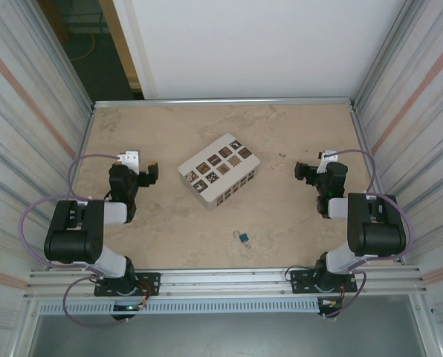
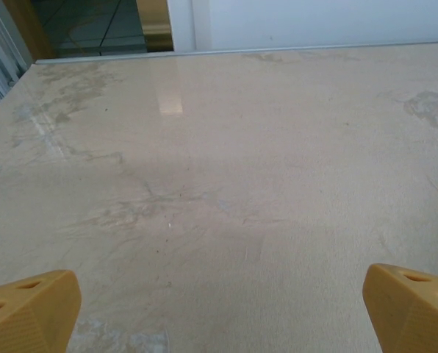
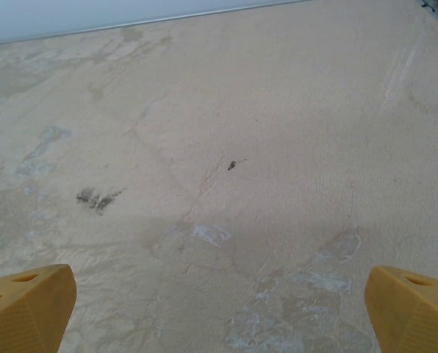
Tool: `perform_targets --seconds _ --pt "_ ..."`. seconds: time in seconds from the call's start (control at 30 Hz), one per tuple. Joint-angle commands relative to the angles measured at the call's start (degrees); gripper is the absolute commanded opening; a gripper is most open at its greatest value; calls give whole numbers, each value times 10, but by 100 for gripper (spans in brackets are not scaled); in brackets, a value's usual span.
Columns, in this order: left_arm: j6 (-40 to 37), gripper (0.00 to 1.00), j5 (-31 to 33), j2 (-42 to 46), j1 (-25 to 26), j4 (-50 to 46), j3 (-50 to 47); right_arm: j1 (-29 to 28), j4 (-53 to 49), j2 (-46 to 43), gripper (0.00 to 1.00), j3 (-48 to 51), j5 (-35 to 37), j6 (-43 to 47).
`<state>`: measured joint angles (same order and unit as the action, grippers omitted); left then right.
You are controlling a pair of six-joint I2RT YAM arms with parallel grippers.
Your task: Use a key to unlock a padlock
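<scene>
One padlock (image 1: 244, 238) and one white box (image 1: 218, 169) are seen — the lock's heading cannot be told. Left gripper (image 2: 219, 309) and right gripper (image 3: 219, 309) are spread wide.

Counter (image 1: 303, 223) veined in beige, box (image 1: 219, 171) marked white with dark patterned squares, padlock (image 1: 244, 238) coloured blue, left tool (image 2: 219, 316) and right tool (image 3: 219, 316) tipped in orange-yellow.

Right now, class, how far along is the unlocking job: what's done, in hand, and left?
Done: nothing; the padlock lies on the table, untouched. In hand: nothing; the left gripper and right gripper hang open, flanking the white box. Left: everything: picking up lock and key, which is too small to make out, then turning it.
</scene>
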<state>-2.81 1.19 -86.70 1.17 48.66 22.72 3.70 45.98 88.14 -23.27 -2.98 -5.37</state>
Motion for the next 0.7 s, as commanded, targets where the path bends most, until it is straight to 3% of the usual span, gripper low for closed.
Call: perform_targets --seconds 0.0,0.67 --pt "0 99 -9 2 -3 -27 4 -4 -3 1 99 -2 8 5" --pt "-2 99 -9 2 -3 -27 5 -5 -5 1 99 -3 8 5"
